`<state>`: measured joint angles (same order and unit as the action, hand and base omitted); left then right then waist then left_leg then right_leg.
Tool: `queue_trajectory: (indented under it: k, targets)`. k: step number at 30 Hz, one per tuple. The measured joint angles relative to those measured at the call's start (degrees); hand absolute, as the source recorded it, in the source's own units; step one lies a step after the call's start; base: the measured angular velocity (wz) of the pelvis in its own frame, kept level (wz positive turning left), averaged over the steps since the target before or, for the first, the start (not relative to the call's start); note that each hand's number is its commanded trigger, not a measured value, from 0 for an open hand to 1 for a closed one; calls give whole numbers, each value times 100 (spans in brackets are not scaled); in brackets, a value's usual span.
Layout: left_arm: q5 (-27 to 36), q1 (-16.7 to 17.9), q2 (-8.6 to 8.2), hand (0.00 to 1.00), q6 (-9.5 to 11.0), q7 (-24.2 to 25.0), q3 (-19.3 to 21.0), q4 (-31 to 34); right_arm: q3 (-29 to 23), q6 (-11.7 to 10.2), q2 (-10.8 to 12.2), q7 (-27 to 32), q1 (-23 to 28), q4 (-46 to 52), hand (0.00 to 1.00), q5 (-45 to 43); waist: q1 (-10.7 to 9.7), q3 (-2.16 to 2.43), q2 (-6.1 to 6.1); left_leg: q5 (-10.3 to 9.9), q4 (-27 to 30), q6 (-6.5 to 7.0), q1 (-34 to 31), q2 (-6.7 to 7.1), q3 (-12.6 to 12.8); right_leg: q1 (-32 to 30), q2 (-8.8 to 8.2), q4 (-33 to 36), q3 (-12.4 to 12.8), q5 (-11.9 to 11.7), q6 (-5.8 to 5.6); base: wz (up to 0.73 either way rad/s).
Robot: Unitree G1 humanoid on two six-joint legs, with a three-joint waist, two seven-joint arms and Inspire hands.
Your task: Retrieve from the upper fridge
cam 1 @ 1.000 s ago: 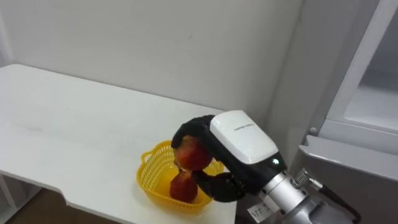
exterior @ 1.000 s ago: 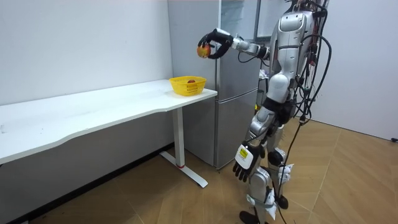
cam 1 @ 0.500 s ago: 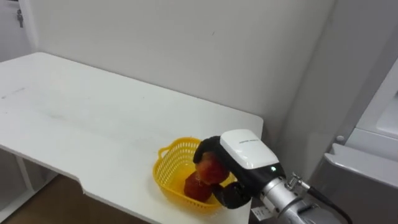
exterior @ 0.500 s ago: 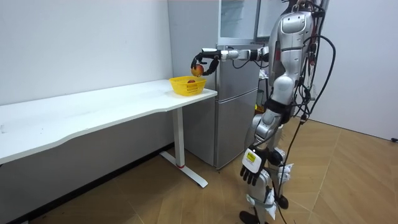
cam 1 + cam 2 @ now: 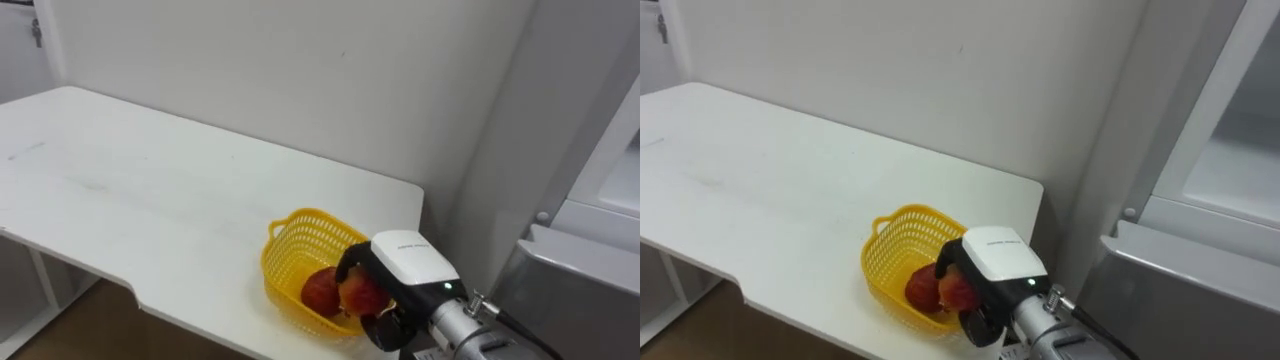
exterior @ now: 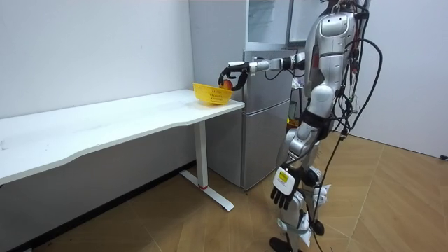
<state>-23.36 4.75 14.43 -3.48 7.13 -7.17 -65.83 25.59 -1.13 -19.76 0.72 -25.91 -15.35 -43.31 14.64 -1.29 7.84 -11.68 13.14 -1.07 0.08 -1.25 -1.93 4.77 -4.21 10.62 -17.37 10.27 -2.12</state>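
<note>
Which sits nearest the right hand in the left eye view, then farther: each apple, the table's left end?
1. Held apple, in the right hand.
2. Other apple, just left, in the yellow basket.
3. Table's left end, far left.

The red apple (image 5: 362,296) is round, dark red with some lighter, yellowish spots on its skin. The right hand (image 5: 408,266) holds it, with the dark fingers curled around it from above and from below. The apple is up at the yellow basket's rim, at the side nearest to the robot. Just beside it, on the side toward the robot's left, a second red apple (image 5: 320,290) lies in the basket, and the two seem to touch. The basket stands on the white table (image 5: 150,190), near its corner beside the fridge.
</note>
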Motion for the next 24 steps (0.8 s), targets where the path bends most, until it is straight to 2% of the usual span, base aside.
queue_trajectory:
  k: [12, 13, 14, 24]
  targets:
    - [-116, 4, 9, 0, -1, 19, -3, 55, 18, -5, 5, 104, 0, -140, 100, 16, 11, 0, 0, 1, 26, -1, -24, 2, -1, 0, -4, 1, -26, 0, 0, 0]
    - [-140, 1, 10, 0, -1, 24, -3, 64, 18, -5, 6, 108, 0, -140, 93, 29, 20, 2, 1, 1, 26, -2, -28, 2, 0, -5, -4, 1, -26, 0, 0, 0]
    - [-149, 0, 11, 0, -1, 25, -3, 65, 19, -4, 6, 110, 0, -140, 1, 31, 24, 2, 2, 1, 26, -2, -28, 2, 1, -6, -4, 1, -25, 0, 0, 0]
    - [-218, -47, 19, 0, -1, 36, 7, 81, 19, -4, 18, 239, -80, -149, 0, 99, 177, 26, 50, 4, 24, -4, -64, 2, 15, -69, -5, 14, -1, 0, 0, 0]
